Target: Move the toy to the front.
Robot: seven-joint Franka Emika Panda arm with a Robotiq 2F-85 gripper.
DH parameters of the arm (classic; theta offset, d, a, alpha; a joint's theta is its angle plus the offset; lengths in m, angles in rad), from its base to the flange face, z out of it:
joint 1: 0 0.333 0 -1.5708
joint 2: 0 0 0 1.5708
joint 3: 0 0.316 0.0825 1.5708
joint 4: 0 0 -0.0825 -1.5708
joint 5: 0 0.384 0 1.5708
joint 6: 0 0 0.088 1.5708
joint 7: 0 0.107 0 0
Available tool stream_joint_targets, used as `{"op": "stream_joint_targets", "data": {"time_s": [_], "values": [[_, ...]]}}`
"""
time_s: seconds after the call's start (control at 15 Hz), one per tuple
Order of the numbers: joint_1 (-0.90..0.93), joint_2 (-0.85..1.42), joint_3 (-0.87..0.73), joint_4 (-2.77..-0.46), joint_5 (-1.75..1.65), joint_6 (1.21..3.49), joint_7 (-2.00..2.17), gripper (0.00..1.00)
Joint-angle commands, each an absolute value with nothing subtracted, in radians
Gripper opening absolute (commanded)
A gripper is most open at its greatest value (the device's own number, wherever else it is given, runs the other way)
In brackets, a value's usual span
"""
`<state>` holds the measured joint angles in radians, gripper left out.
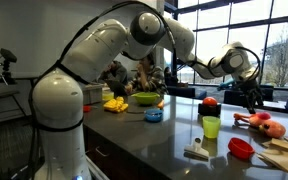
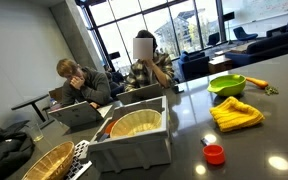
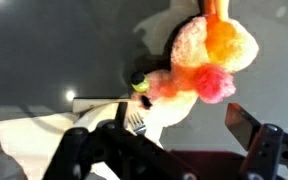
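Shows the Robotiq gripper (image 3: 174, 152) spread wide and empty at the bottom of the wrist view, hovering over the orange-and-pink plush toy (image 3: 199, 62) lying on the dark counter (image 3: 44, 40) at upper right; in an exterior view, places the toy (image 1: 259, 122) far right, beside the yellow-green cup (image 1: 211, 127) and above the red bowl (image 1: 241, 148). Risks catching only a dangling limb and dropping the floppy body, or knocking cup or bowl on the carry forward. Leaves open counter left of the cup, with a tan board (image 1: 284, 158) crowding the lower right corner.

Daylight floods through the windows (image 1: 234, 20) in both exterior views, glinting off the dark countertop (image 2: 254, 135). Wrist view's soft and grainy, the toy (image 3: 199, 60) glowing overexposed.
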<state>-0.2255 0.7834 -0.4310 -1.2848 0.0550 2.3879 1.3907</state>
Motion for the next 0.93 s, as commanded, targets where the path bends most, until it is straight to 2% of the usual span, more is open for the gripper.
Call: {"op": "stream_joint_targets", "data": {"time_s": [0.0, 0.27, 0.53, 0.87], "values": [[-0.249, 0.787, -0.402, -1.204, 0.030, 2.206, 1.401, 1.00], [-0.239, 0.794, -0.422, -1.159, 0.051, 2.125, 1.403, 1.00], [-0.233, 0.836, -0.458, -1.122, 0.040, 2.207, 1.498, 1.00], [-0.233, 0.896, -0.472, -1.068, 0.038, 2.204, 1.543, 1.00]]}}
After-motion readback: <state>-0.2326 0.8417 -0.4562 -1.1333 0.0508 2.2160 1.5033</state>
